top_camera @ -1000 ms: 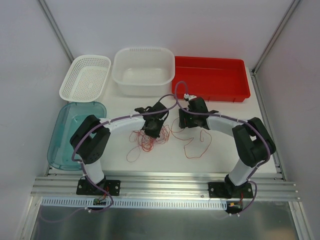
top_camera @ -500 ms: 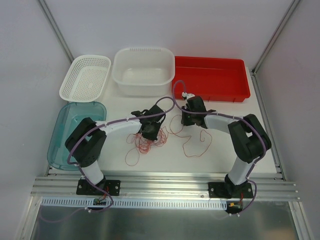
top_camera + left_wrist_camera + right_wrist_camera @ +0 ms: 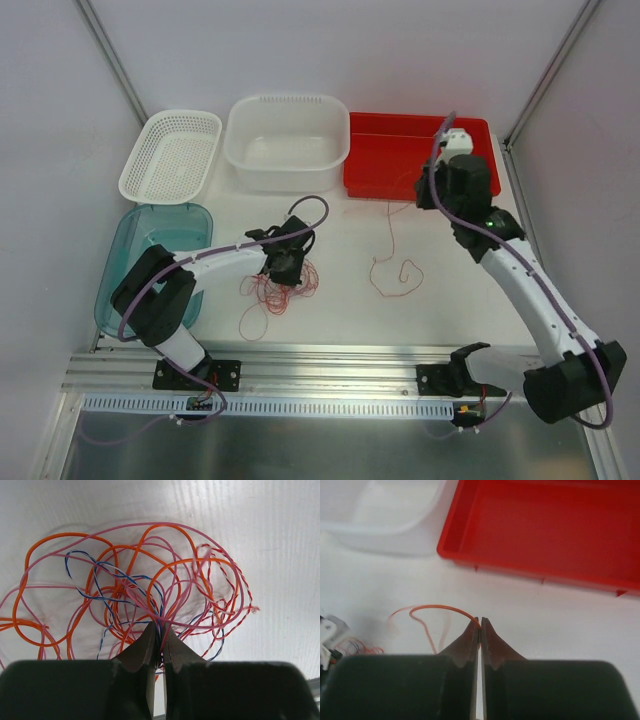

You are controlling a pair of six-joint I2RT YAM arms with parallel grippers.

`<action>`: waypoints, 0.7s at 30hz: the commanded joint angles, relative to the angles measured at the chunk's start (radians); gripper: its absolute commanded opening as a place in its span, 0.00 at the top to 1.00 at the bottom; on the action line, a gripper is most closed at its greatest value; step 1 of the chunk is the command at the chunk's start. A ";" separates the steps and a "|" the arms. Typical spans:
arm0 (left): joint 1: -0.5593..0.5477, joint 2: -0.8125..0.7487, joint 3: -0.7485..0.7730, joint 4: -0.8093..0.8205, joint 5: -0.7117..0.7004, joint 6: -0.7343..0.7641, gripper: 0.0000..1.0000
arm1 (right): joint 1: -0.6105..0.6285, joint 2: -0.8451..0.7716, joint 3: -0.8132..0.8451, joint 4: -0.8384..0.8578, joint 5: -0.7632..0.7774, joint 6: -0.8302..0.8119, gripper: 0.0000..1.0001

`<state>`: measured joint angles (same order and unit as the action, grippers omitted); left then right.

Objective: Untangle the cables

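- Left claw [image 3: 157, 630] is squeezed shut on a few strands in the bunch of cables [image 3: 150, 585], near the middle of the table [image 3: 440, 300].
- Right claw [image 3: 479, 622] is squeezed shut too. It pinches one end of a single orange cable [image 3: 436, 608], up above the table and close to the red tray [image 3: 545, 525].
- At the far side sit a white basket [image 3: 170, 155] on the left, a white tub [image 3: 288, 140] in the middle and the red tray on the right.
- A see-through blue tray [image 3: 150, 255] lies at the left edge.
- From above, the left arm hides part of the bunch.
- The bunch is made of thin, curly wires. Some are orange, some pink, some blue and white, some red and white, all looped over each other.
- The orange cable curls on the table to the right of the bunch and does not touch it.
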<state>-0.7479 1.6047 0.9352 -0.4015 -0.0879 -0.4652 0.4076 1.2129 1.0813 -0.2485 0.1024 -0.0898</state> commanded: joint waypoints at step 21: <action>0.059 0.015 0.197 -0.028 0.137 -0.013 0.97 | -0.107 -0.130 -0.142 -0.045 -0.095 0.159 0.99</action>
<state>-0.6983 1.6146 1.0779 -0.4225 -0.0154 -0.4988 0.3042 1.0660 1.0367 -0.3599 0.0265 0.0010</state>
